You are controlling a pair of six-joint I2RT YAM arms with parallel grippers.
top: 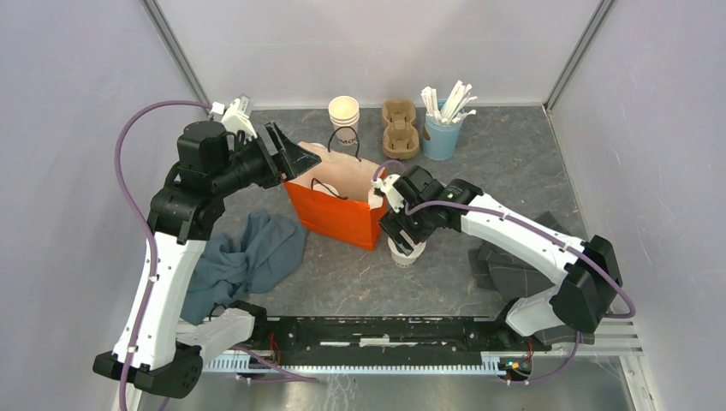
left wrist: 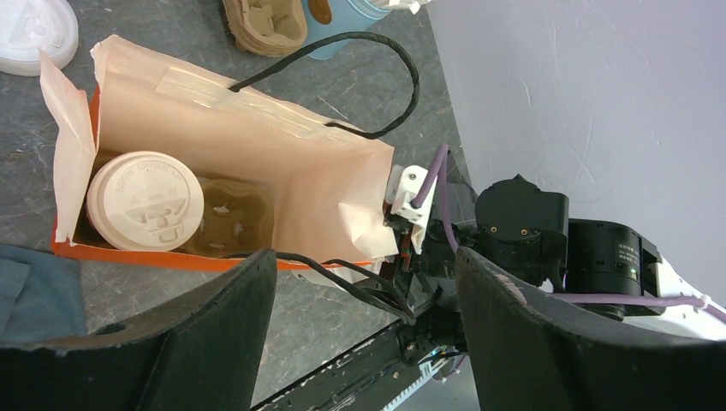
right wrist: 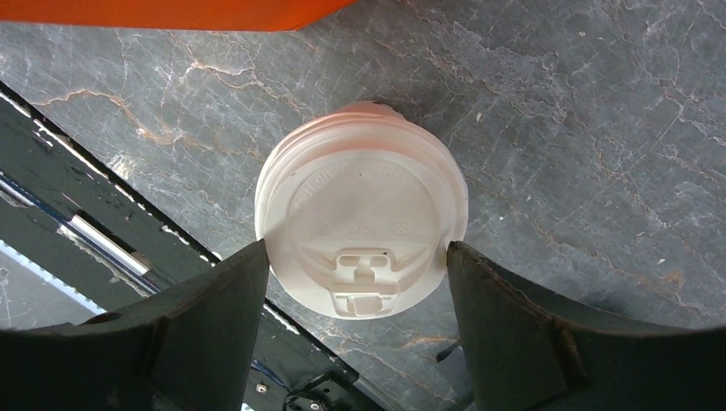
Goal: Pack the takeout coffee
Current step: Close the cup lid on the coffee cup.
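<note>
An orange paper bag (top: 338,218) stands open mid-table. Inside it, one takeout coffee (left wrist: 145,201) with a white sip lid sits in a brown cardboard carrier (left wrist: 238,218), whose other hole is empty. A second lidded takeout coffee (right wrist: 360,210) stands on the table just right of the bag's near corner (top: 407,251). My right gripper (right wrist: 355,250) hangs over it, open, with one fingertip at each side of the lid's rim. My left gripper (left wrist: 364,257) hovers above the bag's left end (top: 295,163), open and empty, with the bag's black handle (left wrist: 360,278) below it.
A stack of lidless cups (top: 344,118), spare cardboard carriers (top: 400,128) and a blue cup of stirrers (top: 443,128) line the back. Loose white lids (left wrist: 30,34) lie beyond the bag. A blue-grey cloth (top: 244,257) lies left, a dark cloth (top: 505,265) right.
</note>
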